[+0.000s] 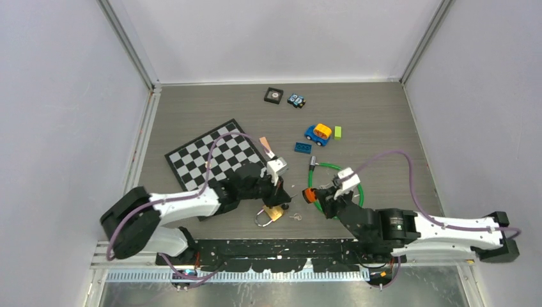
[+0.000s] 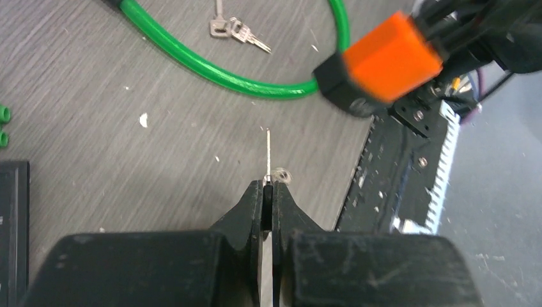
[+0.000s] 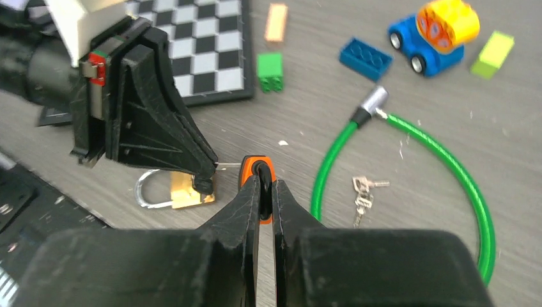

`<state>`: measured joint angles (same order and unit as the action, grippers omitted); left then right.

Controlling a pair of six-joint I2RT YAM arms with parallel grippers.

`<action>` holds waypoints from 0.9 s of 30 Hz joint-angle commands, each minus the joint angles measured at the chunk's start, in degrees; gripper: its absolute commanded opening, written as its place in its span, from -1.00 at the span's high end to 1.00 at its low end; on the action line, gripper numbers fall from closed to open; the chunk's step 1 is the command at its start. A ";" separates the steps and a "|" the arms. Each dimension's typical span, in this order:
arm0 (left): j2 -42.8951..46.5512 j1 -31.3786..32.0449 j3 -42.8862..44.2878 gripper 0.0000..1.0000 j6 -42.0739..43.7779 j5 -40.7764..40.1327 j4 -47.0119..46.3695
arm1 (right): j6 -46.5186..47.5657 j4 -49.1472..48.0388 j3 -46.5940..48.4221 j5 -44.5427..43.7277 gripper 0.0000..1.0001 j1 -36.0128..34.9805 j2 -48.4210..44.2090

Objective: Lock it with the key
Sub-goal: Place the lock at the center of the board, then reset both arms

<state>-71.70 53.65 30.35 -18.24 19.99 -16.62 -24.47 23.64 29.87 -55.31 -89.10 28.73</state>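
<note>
Two arms angled inward, left claw pinching key, right claw gripping orange lock

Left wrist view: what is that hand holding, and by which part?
The left hand pinches a thin silver metal key by its head; the blade sticks out.

No legible text, label, brand, number or sign on anything in the 3 views.

The left end effector hides part of the brass padlock.
</note>
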 commanded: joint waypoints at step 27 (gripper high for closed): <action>5.98 -9.95 11.92 -0.99 -18.80 -36.17 41.85 | -10.96 16.39 16.89 44.50 -0.52 49.00 36.25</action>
<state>-67.94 47.75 40.23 -32.80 -14.81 10.31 -35.16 32.60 40.18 -17.74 -44.84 56.71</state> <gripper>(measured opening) 0.994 0.735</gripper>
